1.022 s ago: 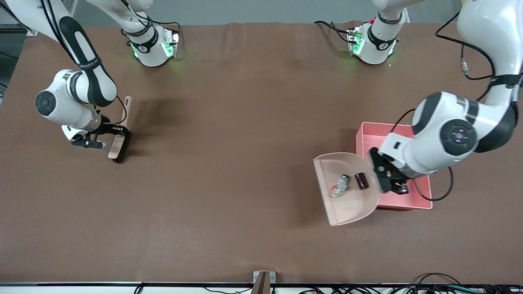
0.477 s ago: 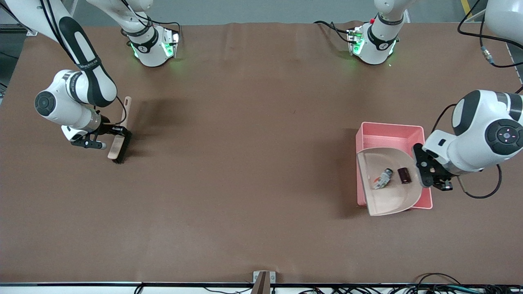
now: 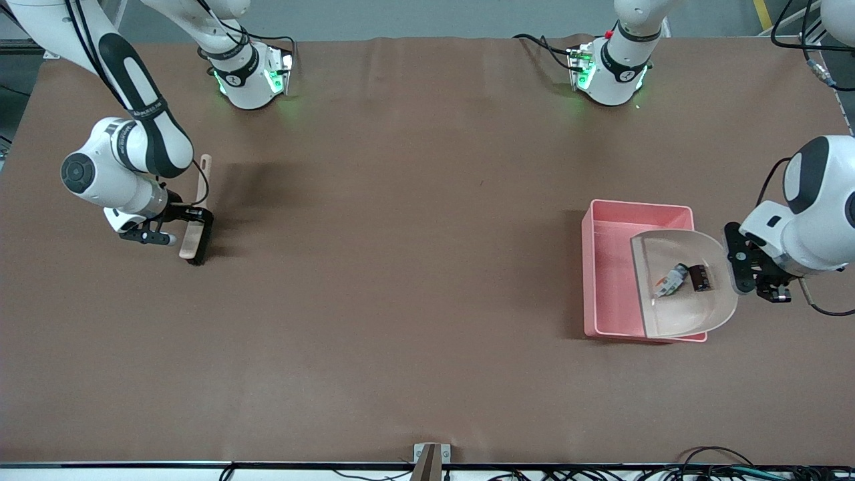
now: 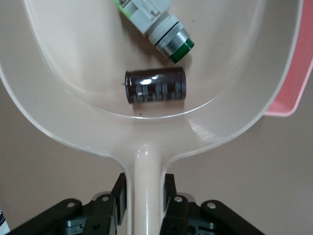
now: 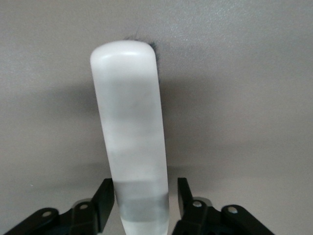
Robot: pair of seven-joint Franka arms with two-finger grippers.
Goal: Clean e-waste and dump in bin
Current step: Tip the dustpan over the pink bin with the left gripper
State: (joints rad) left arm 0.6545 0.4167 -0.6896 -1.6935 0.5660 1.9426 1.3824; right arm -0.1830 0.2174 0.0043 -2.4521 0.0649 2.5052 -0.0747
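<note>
Carried the dustpan (image 3: 681, 314) from over the bin's (image 3: 608, 267) 9 o'clock edge to over its 3 o'clock half. Kept the left gripper (image 3: 733, 265) clamped tight on the pan's handle. Left both e-waste bits, component (image 3: 670, 279) and cylinder (image 3: 700, 277), lying in the pan, undumped. Judged only tipping to remain. Slackened the right gripper (image 3: 194, 220) about the brush (image 3: 194, 237) handle, at the table's 9 o'clock end, with a gap at one finger.

Inside the beige dustpan (image 3: 674, 314), held over the pink bin (image 3: 611, 280), lie 2 bits: a whitish-grey component (image 4: 155, 25) with bright green parts, and a glossy maroon-black cylinder (image 4: 156, 85). Brown table (image 3: 401, 267); beige-handled, black-bristled brush (image 3: 196, 217).
</note>
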